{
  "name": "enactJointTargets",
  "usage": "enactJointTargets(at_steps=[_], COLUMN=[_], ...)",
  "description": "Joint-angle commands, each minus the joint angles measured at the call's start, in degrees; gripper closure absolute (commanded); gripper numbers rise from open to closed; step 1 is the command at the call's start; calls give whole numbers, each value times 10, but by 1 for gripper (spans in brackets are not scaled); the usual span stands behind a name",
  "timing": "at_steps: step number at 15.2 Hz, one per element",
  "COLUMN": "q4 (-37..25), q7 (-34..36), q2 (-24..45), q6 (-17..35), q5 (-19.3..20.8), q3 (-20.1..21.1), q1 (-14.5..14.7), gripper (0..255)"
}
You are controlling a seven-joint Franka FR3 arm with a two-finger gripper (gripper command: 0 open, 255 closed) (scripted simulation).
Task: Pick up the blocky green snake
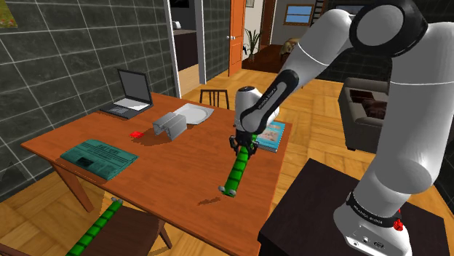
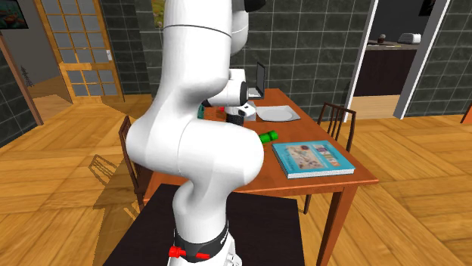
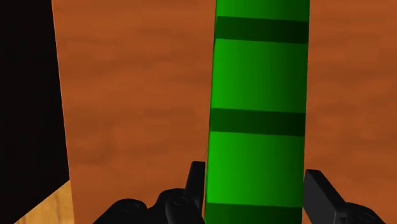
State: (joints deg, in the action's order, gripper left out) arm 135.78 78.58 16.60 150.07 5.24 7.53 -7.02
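One green snake (image 1: 237, 172) slants over the table (image 1: 174, 164) near the edge by the stand; it looks light, stiff and smooth, so its rounded sides may slip; the upper end suits a hold; the gripper (image 1: 244, 147) pinches there, fingers (image 3: 196, 183) narrowly apart, pressing both sides.

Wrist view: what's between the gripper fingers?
The green banded snake, clasped between the gripper's two fingers, which press its sides. Behind it, the brown tabletop. The shoulder view shows the same grip.
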Motion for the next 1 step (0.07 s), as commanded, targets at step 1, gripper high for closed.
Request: enactJointTargets(at_steps=[1], q4=[1], q7=[-1], q2=[-4], q6=[-3], q5=[-1], q3=[1], q1=[0], gripper=[255])
